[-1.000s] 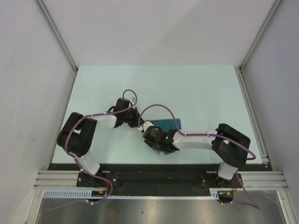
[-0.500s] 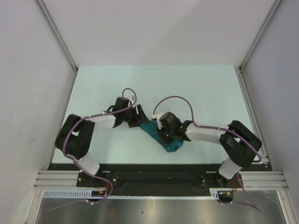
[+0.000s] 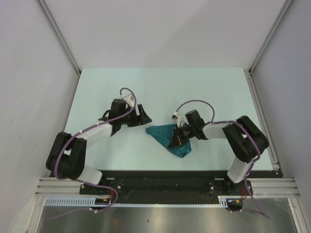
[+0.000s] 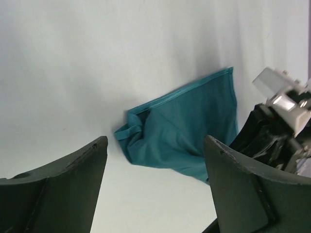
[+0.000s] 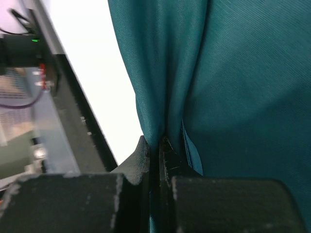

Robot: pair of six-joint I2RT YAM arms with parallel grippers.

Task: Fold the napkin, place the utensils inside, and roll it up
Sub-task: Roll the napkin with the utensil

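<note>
Pale mint-white table (image 3: pixel 204 87), evenly lit, soft shadows only. White wall panels (image 3: pixel 160 29) stood behind the table and on both its sides, joined by grey corner posts (image 3: pixel 58 36). An aluminium rail (image 3: pixel 58 187) ran along the table's near edge; nearer still lay a brushed metal sheet (image 3: pixel 165 218).

napkin (image 5: pixel 243 73): cropped by right wrist view's edges | left tool (image 4: pixel 155 145): finger bases cut off below
</note>
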